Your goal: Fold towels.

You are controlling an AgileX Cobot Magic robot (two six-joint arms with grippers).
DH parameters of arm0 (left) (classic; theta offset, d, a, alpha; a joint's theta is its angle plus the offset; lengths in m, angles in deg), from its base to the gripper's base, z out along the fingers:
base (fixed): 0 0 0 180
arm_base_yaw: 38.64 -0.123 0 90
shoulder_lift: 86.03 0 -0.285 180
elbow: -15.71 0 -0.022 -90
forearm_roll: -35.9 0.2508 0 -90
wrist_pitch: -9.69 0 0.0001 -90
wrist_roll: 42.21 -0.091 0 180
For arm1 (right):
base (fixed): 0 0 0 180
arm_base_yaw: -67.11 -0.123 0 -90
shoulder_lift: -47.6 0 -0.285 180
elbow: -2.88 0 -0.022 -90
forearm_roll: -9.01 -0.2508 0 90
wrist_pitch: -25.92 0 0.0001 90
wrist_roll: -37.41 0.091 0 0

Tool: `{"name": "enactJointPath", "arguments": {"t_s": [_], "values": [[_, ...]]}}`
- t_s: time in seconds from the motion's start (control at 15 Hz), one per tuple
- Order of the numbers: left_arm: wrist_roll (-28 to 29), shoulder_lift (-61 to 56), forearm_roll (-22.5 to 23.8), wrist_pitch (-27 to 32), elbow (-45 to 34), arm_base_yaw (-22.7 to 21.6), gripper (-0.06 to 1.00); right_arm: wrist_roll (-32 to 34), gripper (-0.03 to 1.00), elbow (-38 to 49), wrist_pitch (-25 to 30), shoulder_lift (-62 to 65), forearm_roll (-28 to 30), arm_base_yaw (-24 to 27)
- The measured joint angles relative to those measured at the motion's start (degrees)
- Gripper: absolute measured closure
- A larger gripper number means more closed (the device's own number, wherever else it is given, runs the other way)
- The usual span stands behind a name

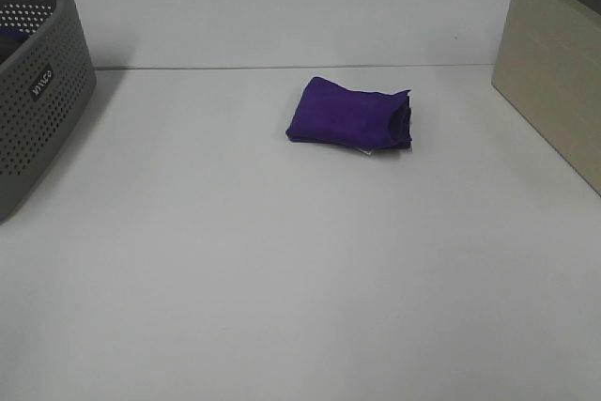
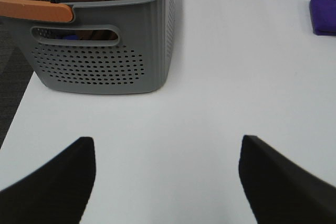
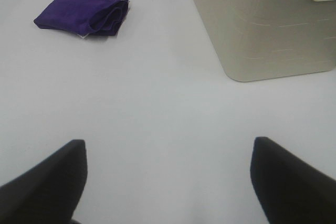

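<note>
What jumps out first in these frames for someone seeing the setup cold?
The folded purple towel stands out, lying alone on the white table a little right of centre toward the back. A grey perforated basket with cloths inside sits at the table's left edge, and a beige bin at the right. Both the left gripper and the right gripper are open, hold nothing and are well apart from the towel.

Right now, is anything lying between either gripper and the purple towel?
Nothing visible does. The folded purple towel lies alone on the white table. The grey basket sits off to the left, the beige bin off to the right. Both the left gripper and right gripper face bare tabletop.
</note>
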Motion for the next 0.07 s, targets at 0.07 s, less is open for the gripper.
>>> {"name": "enactJointPath", "arguments": {"t_s": [0.07], "values": [[0.0,0.0,0.0,0.0,0.0,0.0,0.24,0.0,0.15,0.0,0.0,0.0,0.0,0.0]]}}
